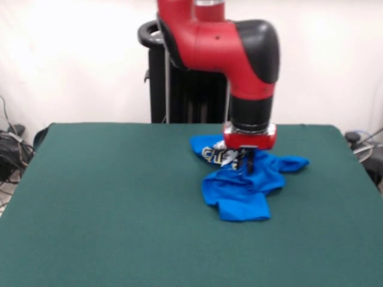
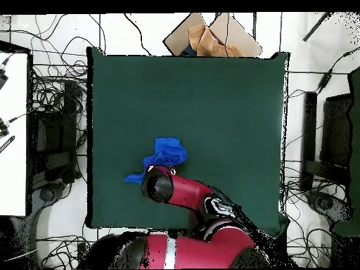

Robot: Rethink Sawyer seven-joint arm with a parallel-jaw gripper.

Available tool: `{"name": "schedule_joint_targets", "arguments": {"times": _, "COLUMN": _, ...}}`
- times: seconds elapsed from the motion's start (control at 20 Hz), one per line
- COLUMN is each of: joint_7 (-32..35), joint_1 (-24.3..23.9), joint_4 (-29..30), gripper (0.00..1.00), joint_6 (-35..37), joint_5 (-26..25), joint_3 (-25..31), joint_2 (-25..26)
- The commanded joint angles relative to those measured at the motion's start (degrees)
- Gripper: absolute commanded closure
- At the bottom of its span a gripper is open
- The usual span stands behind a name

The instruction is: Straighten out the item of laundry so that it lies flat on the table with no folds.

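The item of laundry [image 1: 242,188], a bright blue T-shirt, lies crumpled in a heap on the green table [image 1: 108,197], right of centre and toward the robot's side. A bit of its white print shows by the gripper. My gripper [image 1: 246,165] points straight down into the top of the heap, its fingers close together and pinching the cloth. In the overhead view the shirt [image 2: 167,151] lies in the lower left part of the table [image 2: 225,105], and the arm's end [image 2: 158,184] covers part of it and hides the gripper.
The black pedestal [image 1: 179,89] stands behind the table's far edge. A cardboard box [image 2: 211,35] lies beyond the edge opposite the robot. Cables [image 2: 60,112] and a white surface [image 2: 13,133] lie beside the table.
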Motion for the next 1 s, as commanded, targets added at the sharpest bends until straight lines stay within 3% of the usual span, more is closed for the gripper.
{"name": "schedule_joint_targets", "arguments": {"times": 0.05, "joint_7": 10.99, "joint_1": 0.79, "joint_4": -1.29, "gripper": 1.00, "joint_6": 13.77, "joint_5": 4.22, "joint_3": -1.86, "joint_2": -6.80}}
{"name": "schedule_joint_targets", "arguments": {"times": 0.5, "joint_7": 10.35, "joint_1": 0.86, "joint_4": -3.35, "gripper": 1.00, "joint_6": 23.92, "joint_5": 2.15, "joint_3": -6.16, "joint_2": -14.17}}
{"name": "schedule_joint_targets", "arguments": {"times": 1.0, "joint_7": 3.87, "joint_1": -3.89, "joint_4": -6.68, "gripper": 1.00, "joint_6": 32.04, "joint_5": -2.16, "joint_3": -6.96, "joint_2": -18.91}}
